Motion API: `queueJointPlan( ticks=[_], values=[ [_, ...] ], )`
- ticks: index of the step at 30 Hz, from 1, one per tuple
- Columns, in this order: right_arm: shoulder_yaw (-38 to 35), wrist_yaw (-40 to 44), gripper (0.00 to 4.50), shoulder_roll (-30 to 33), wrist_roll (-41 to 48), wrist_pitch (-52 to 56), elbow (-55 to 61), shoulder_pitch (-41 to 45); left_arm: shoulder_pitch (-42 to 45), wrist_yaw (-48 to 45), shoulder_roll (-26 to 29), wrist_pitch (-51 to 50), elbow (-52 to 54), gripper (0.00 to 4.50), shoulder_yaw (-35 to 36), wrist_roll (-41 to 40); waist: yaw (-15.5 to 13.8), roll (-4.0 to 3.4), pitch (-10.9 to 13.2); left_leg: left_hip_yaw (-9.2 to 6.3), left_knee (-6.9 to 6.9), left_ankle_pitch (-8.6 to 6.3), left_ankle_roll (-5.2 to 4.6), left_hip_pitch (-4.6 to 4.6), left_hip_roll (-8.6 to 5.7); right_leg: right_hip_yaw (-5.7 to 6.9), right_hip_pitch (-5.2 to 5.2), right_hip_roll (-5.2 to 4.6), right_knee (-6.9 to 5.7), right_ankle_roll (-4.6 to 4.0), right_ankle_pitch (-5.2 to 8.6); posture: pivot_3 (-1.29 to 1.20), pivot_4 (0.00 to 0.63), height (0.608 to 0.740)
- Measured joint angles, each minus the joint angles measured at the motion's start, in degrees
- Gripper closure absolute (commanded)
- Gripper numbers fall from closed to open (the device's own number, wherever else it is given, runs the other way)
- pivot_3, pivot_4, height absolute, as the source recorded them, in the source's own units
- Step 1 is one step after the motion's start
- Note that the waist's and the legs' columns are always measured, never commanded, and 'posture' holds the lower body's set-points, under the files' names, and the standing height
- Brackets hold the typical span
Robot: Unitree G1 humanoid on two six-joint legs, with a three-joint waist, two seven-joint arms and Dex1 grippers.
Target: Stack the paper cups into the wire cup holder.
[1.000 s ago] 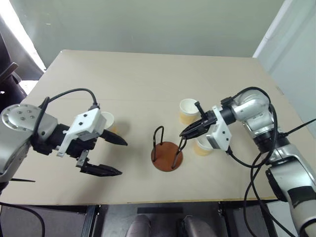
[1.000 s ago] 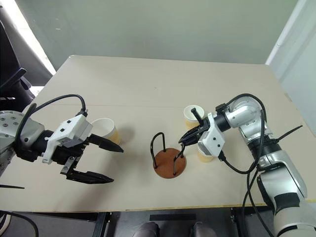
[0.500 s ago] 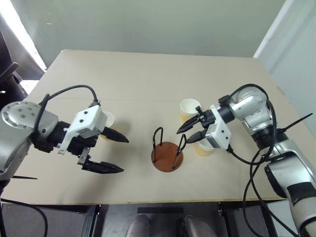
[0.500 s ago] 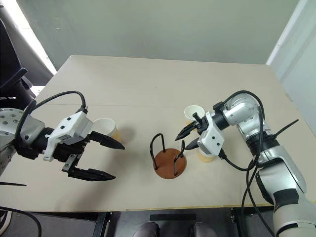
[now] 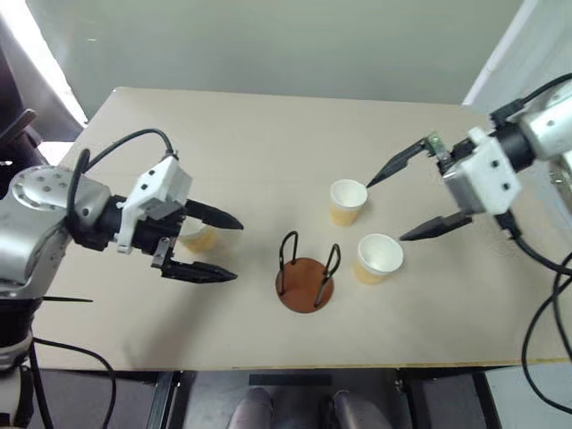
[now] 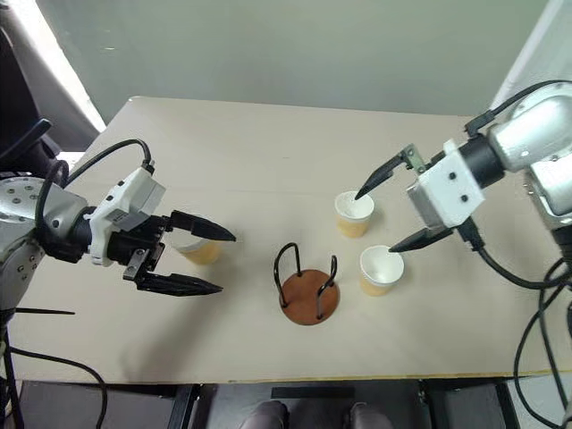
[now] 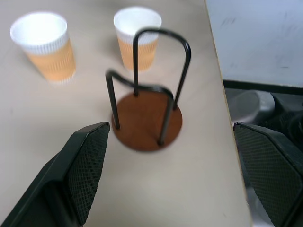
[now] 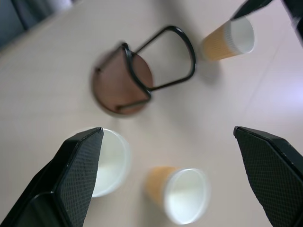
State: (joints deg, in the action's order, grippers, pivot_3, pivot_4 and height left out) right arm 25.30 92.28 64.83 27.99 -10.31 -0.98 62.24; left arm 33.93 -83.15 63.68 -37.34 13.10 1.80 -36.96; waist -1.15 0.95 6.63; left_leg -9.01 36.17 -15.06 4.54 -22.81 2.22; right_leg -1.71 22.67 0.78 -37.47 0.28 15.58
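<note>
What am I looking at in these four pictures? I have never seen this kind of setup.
A two-armed robot stands at a table. Two pictures come from its head, looking down; the other two come from cameras on its wrists. Each arm ends in a two-fingered black claw: the left gripper and the right gripper, both open and empty. On the table stand three paper cups, all upright, and between them a wire cup holder on a brown disc, with nothing in it yet.

You won't find any readable text, label, brand, number or sign on anything here.
</note>
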Motion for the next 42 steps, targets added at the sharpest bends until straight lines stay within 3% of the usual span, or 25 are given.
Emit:
queueJointPlan(
  ticks=[3,6,14,28,32,41,42],
  values=[
    [-1.08,-0.05,0.04,2.80,-0.20,4.24,2.62,-8.52,-0.03,2.49,-1.91,-0.01,0.46,0.00,0.61,-0.11,-0.06,-0.02,0.01,0.04,0.10,0.04,-0.06,-0.01,-0.03,-0.02,-0.02,-0.02,0.04,0.14,-0.08,0.00,0.150,0.740],
    [-2.15,-0.69,0.04,1.78,-2.31,6.78,5.37,-13.50,-0.05,4.82,-4.05,-0.03,1.31,0.00,0.78,-0.24,0.10,-0.03,0.02,0.05,0.23,0.05,-0.11,0.09,-0.02,-0.07,-0.01,-0.01,-0.17,0.16,-0.09,0.00,0.150,0.740],
    [-2.71,-1.64,0.04,-3.53,-12.05,6.32,3.84,-14.77,1.17,6.98,-5.61,0.04,3.20,0.00,0.78,-0.15,0.17,-0.03,0.02,-0.04,0.45,-0.04,-0.36,0.40,-0.02,-0.17,-0.17,0.00,-0.36,0.18,-0.10,0.00,0.150,0.740],
    [-2.29,-0.84,0.04,-10.20,-23.64,0.21,-1.80,-16.66,-0.90,8.47,-2.00,-0.05,6.68,0.00,0.78,1.20,0.08,-0.03,0.02,-0.08,0.53,-0.05,-0.37,0.40,-0.03,-0.16,-0.22,0.01,-0.34,0.22,-0.11,0.00,0.150,0.740],
    [-1.98,-1.12,0.94,-11.90,-26.81,-2.01,-4.15,-16.67,-1.74,8.99,-1.82,-0.23,6.67,0.00,0.84,1.20,0.13,-0.03,0.02,-0.07,0.52,-0.05,-0.37,0.41,-0.02,-0.17,-0.22,0.01,-0.34,0.22,-0.11,0.00,0.150,0.740],
    [-1.75,-0.63,4.37,-13.40,-30.20,-5.62,-7.68,-16.06,-2.38,9.88,-1.63,-0.23,6.68,0.00,1.21,1.15,0.11,-0.03,0.02,-0.06,0.52,-0.05,-0.37,0.41,-0.03,-0.17,-0.21,0.01,-0.35,0.22,-0.11,0.00,0.150,0.740],
    [-1.75,-0.46,4.48,-13.25,-29.88,-5.63,-7.72,-15.56,-2.75,9.88,-1.62,-0.23,6.68,0.00,1.46,1.15,0.11,-0.04,0.02,-0.06,0.50,-0.04,-0.37,0.42,-0.03,-0.17,-0.21,0.01,-0.35,0.22,-0.11,0.00,0.150,0.740]
  ],
)
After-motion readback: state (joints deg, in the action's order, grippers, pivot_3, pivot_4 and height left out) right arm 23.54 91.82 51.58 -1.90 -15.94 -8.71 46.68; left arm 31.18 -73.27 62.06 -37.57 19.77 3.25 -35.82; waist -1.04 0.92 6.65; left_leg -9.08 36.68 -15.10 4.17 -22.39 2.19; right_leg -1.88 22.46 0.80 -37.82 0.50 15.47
